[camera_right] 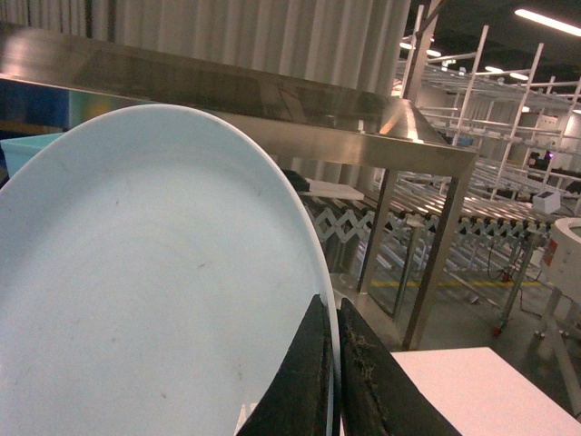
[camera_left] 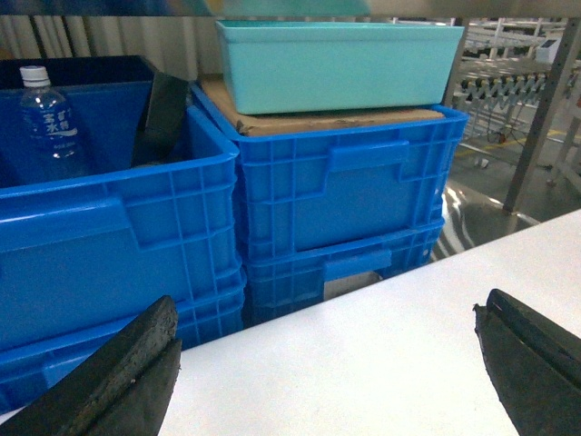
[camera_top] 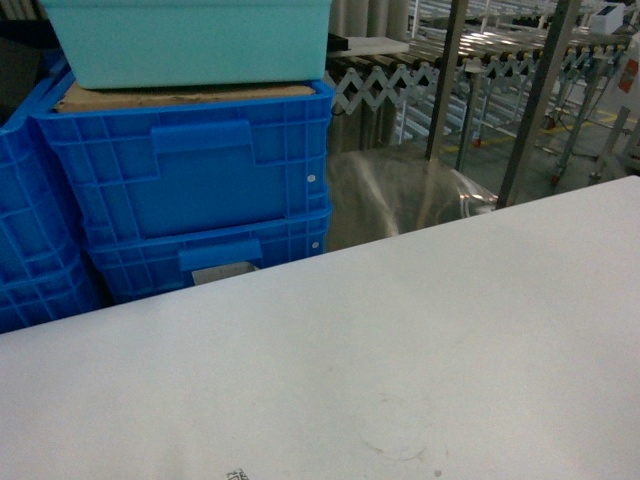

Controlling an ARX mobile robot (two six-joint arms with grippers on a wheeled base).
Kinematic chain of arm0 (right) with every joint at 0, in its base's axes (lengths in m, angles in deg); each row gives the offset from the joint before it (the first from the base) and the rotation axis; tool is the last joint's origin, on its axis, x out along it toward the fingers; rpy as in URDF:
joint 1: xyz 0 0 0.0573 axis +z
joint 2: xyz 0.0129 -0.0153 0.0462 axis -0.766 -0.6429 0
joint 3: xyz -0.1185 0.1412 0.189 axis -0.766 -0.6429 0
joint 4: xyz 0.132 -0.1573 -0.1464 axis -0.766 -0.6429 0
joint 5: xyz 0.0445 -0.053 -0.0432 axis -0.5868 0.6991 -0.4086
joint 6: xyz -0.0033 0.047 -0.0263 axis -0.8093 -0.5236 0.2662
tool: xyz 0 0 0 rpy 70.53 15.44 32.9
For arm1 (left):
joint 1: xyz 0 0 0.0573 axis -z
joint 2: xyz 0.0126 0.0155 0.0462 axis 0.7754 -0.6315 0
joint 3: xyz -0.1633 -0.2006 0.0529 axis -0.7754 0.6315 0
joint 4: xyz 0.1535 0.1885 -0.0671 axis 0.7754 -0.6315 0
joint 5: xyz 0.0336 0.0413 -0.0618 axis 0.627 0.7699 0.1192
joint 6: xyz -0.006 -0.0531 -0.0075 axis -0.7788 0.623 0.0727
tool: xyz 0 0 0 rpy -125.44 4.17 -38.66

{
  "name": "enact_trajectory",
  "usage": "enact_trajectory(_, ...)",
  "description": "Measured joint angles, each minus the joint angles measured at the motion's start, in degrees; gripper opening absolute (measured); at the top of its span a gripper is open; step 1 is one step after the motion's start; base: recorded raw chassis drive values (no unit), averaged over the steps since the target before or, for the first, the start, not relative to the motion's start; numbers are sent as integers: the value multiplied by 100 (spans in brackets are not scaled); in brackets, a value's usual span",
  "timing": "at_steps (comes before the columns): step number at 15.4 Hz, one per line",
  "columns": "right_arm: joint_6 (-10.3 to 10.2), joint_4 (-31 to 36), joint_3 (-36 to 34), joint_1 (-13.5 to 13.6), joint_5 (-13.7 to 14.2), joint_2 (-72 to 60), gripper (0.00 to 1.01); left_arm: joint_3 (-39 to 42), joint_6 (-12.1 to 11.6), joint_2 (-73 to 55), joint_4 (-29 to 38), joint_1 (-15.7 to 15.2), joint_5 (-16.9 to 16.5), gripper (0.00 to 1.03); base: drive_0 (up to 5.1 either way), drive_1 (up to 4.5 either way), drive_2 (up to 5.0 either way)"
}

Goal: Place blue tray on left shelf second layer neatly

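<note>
The blue tray (camera_right: pixel 154 291), pale blue and round, fills the left of the right wrist view, held tilted on edge. My right gripper (camera_right: pixel 329 304) is shut on its rim, one finger on each side. A shiny steel shelf tier (camera_right: pixel 272 100) runs behind and above the tray; I cannot tell which layer it is. My left gripper (camera_left: pixel 327 309) stands open above the white table (camera_left: pixel 363 363), with nothing between its fingers. The head view shows neither gripper nor the tray, but the table, crates, steel posts (camera_top: pixel 445 80) and a shiny lower tier (camera_top: pixel 400 190).
Stacked blue crates (camera_top: pixel 190 170) stand behind the table's far edge, with a teal box (camera_top: pixel 190 40) on cardboard on top. Another crate at left holds a water bottle (camera_left: pixel 50 113). Roller conveyors (camera_top: pixel 520 60) stand beyond the posts.
</note>
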Motion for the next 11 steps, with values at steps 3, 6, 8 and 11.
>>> enact_trajectory(3,-2,-2,0,0,0,0,2,0,0,0,0,0,0,98,-156,-156,-156)
enact_trajectory(6,-2,0,0,0,0,0,2,0,0,0,0,0,0,98,-156,-156,-156)
enact_trajectory(8,-2,0,0,0,0,0,2,0,0,0,0,0,0,98,-162,-162,-162)
enact_trajectory(11,-2,-2,0,0,0,0,2,0,0,0,0,0,-2,98,-160,-160,-160)
